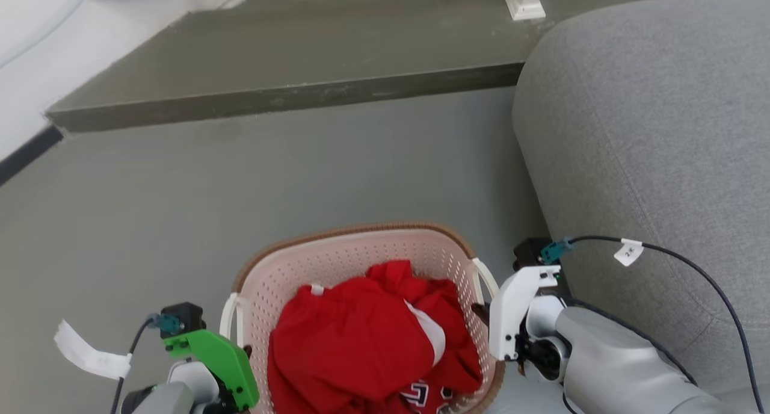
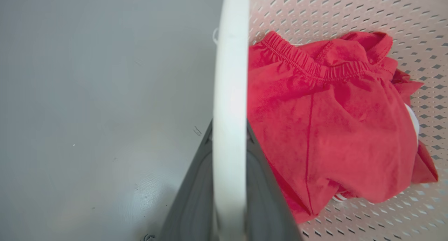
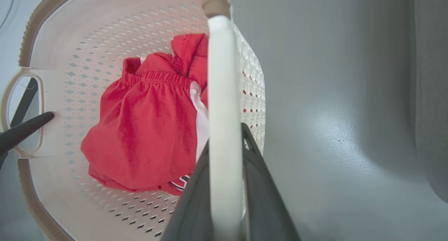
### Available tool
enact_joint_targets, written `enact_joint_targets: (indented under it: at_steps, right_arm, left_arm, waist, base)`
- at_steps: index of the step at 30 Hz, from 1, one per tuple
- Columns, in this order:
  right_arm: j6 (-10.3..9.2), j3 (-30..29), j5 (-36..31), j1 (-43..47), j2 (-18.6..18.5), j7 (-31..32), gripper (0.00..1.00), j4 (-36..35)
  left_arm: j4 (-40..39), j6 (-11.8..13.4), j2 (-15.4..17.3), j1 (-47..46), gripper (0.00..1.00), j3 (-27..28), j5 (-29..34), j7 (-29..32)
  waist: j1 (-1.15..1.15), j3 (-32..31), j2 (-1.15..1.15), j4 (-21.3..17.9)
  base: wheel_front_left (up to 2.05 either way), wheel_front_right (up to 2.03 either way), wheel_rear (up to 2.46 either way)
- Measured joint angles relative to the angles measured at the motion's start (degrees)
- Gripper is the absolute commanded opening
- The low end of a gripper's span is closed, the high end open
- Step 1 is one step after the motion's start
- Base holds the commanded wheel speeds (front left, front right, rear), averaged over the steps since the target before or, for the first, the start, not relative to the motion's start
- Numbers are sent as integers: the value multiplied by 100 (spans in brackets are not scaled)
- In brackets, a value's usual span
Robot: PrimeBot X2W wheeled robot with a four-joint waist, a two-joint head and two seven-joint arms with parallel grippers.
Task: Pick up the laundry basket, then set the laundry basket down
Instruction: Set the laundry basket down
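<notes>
Inside the laundry basket (image 1: pixel 337 263), red clothes (image 1: pixel 361 336); left end effector (image 2: pixel 229 130), right end effector (image 3: pixel 225 136) tight on its handles (image 1: pixel 486 278)

Dark fingers (image 2: pixel 189 199), green left bracket (image 1: pixel 222 360), white right bracket (image 1: pixel 511 312), grey forearms (image 1: pixel 619 372), black cables (image 1: pixel 698 269).

A home, seemingly; grey fabric sofa (image 1: pixel 649 131), laundry basket (image 1: pixel 361 230) holding red clothes (image 1: pixel 349 342), grey floor (image 1: pixel 271 179).

Right gripper (image 3: pixel 226 137): my two dark fingers are closed on either side of the white plastic loop handle (image 3: pixel 224 76).
Container: cream-white perforated plastic laundry basket (image 3: pixel 105 34) with a brown woven-look rim.
Contents: crumpled red fabric garment (image 3: pixel 147 129), elastic waistband uppermost.
Far handle: my left gripper (image 3: pixel 41 100) is on it.
Surroundings: smooth grey floor (image 3: pixel 332 111).
</notes>
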Motion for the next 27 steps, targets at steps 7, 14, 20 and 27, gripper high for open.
enact_joint_targets:
  at_steps: [7, 14, 20, 27]
  right_arm:
    - [-56, 19, -1, -246, -3, -105, 0, -68]
    - [-116, 21, -2, -574, -8, -208, 0, -143]
    - [-160, 22, -23, -920, -8, -288, 0, -194]
    - [-227, 20, -91, -1379, -25, -360, 0, -187]
  left_arm:
    - [-74, 0, 60, -204, 0, 57, -5, -162]
    - [-156, 0, 151, -509, 0, 62, 2, -236]
    - [-226, 0, 237, -845, 0, 79, 37, -333]
    - [-296, 1, 272, -1195, 0, 78, 99, -446]
  waist:
    - [0, 314, 0, -19]
    - [0, 718, 0, -24]
    - [0, 1138, 0, -14]
    - [0, 1682, 0, 13]
  base:
    - [0, 0, 0]
    - [0, 0, 0]
    - [0, 0, 0]
    - [0, 0, 0]
